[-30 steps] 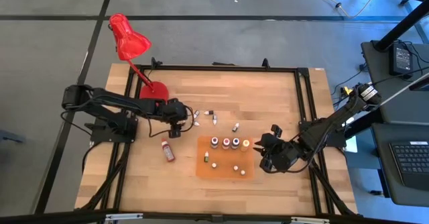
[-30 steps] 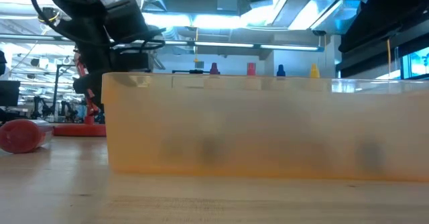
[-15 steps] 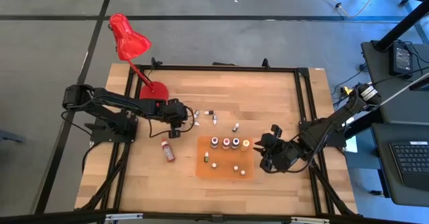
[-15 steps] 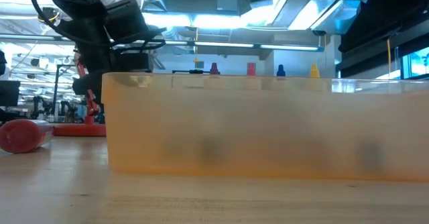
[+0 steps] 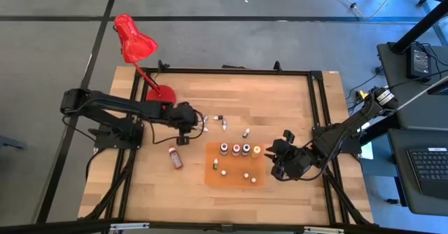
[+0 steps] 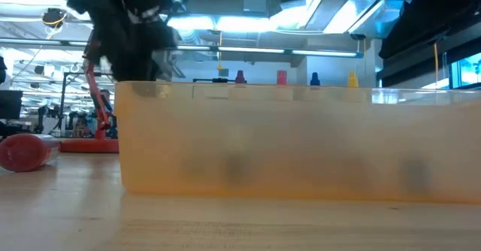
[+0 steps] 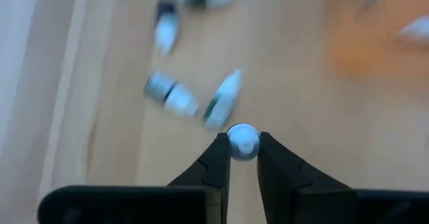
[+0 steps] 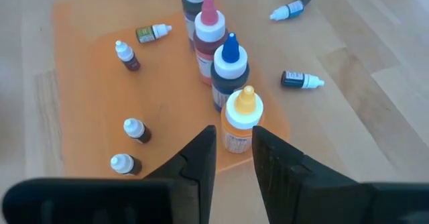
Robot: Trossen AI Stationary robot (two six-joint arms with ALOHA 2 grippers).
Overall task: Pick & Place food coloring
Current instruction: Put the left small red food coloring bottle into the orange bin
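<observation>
Since a second ago the left claw (image 7: 242, 158) has pinched shut on a tiny white-capped bottle (image 7: 242, 143), and the left arm has shifted a little over the table. Seen from its wrist, the two dark fingers squeeze the bottle by its round cap, one on each side. Holding it by the cap makes sense, because the cap is the highest part and the easiest to reach from above.

Just past the claw, more little bottles lie tipped over on the wood (image 7: 120, 63). Two of them (image 7: 194, 102) lie close together and another (image 7: 165, 29) is farther off. They are still waiting to be picked up.

From above, the orange mat (image 5: 210, 179) sits in the middle of the table. Four bigger bottles (image 5: 239, 149) stand in a row along its far edge, and a few small bottles rest on the rest of it. This looks like the spot where every bottle should end up, so the pinched bottle probably goes there next.

A large red bottle (image 5: 175, 157) lies on its side on the wood, between the left arm and the mat. A red lamp (image 5: 133, 41) stands at the far left corner.

The right claw (image 8: 233, 150) waits at the right edge of the mat, just beside the yellow-topped bottle (image 8: 240, 120). Its fingers are partly open and hold nothing.
</observation>
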